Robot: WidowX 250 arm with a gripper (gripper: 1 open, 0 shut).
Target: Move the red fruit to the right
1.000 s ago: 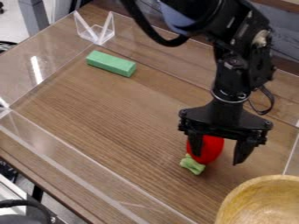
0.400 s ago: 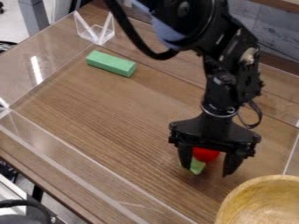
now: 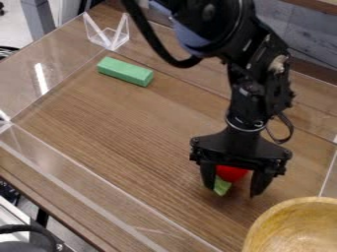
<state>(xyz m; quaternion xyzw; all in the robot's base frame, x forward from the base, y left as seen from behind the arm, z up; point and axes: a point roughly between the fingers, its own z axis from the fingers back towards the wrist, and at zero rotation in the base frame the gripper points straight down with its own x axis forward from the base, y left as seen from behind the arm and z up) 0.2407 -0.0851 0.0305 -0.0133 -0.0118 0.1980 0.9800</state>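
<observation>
The red fruit (image 3: pixel 230 177) lies on the wooden table near its front right, with its pale green stem piece (image 3: pixel 223 188) toward the front. My black gripper (image 3: pixel 238 183) points straight down over it, open, with one finger on each side of the fruit. The fingers (image 3: pixel 204 178) reach down to the table around the fruit; whether they touch it I cannot tell. Part of the fruit is hidden behind the gripper.
A flat green block (image 3: pixel 125 71) lies at the back left. A wooden bowl (image 3: pixel 301 228) sits at the front right corner. Clear acrylic walls (image 3: pixel 59 167) border the table, with a clear stand (image 3: pixel 108 34) at the back.
The gripper has lowered and shifted slightly left around the fruit since a second ago. Nothing differs over the last half second.
</observation>
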